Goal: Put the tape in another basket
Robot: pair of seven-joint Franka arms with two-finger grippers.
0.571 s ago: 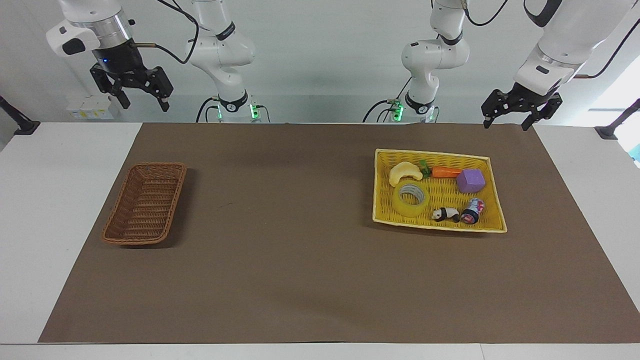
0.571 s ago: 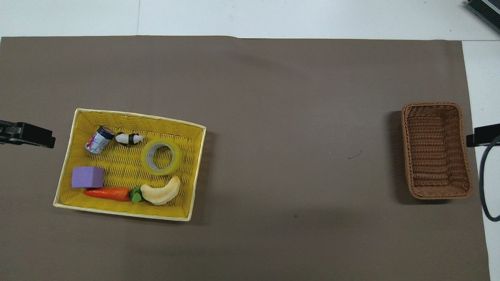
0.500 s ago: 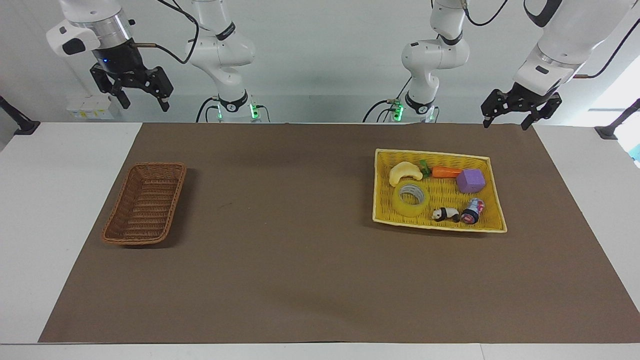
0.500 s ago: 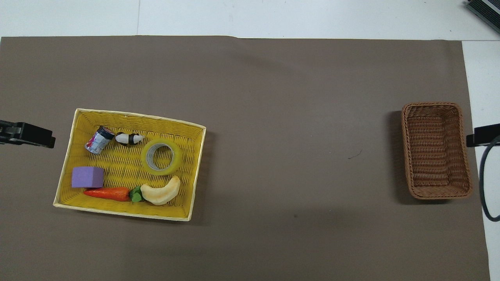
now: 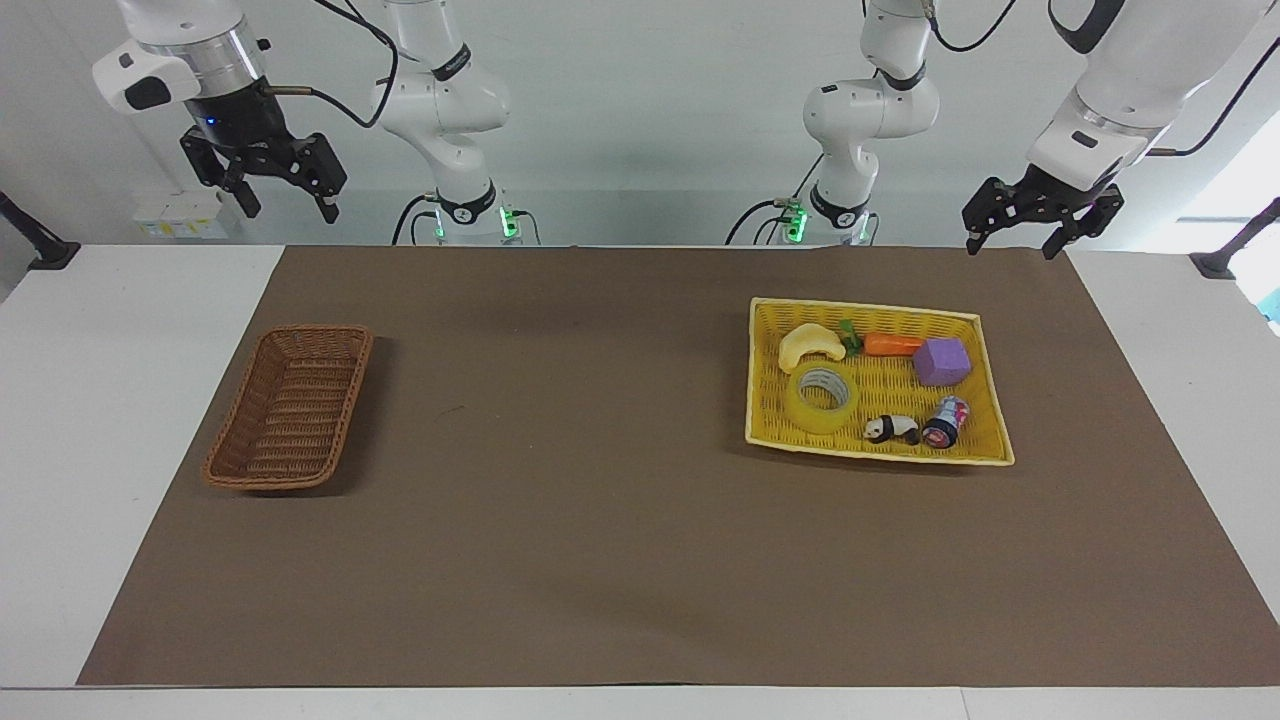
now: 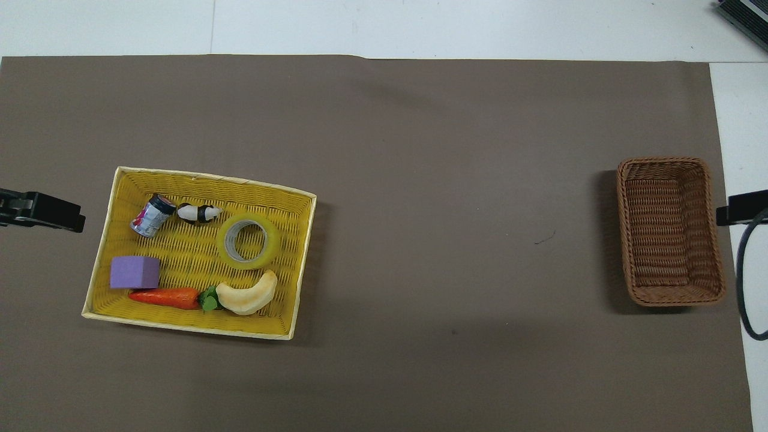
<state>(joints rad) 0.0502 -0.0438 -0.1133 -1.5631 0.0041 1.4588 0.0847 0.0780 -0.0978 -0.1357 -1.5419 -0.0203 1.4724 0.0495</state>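
The tape (image 5: 812, 418) is a translucent yellow roll with a grey-white core. It lies flat in the yellow woven tray (image 5: 860, 305) toward the left arm's end, and shows in the overhead view (image 6: 271, 243). The dark brown wicker basket (image 5: 290, 410) stands empty toward the right arm's end, also in the overhead view (image 6: 669, 234). My left gripper (image 5: 1008, 250) hangs open and empty in the air beside the tray's corner nearest the robots. My right gripper (image 5: 290, 212) hangs open and empty, high above the table edge by the basket.
The yellow tray (image 6: 210, 177) also holds a pale crescent toy (image 6: 249, 297), a toy carrot (image 6: 165, 297), a purple block (image 6: 135, 272), a small can (image 6: 150, 216) and a panda figure (image 6: 199, 213). A brown mat (image 6: 420, 180) covers the table.
Both grippers have stayed practically still in the air. Nothing on the table has moved.
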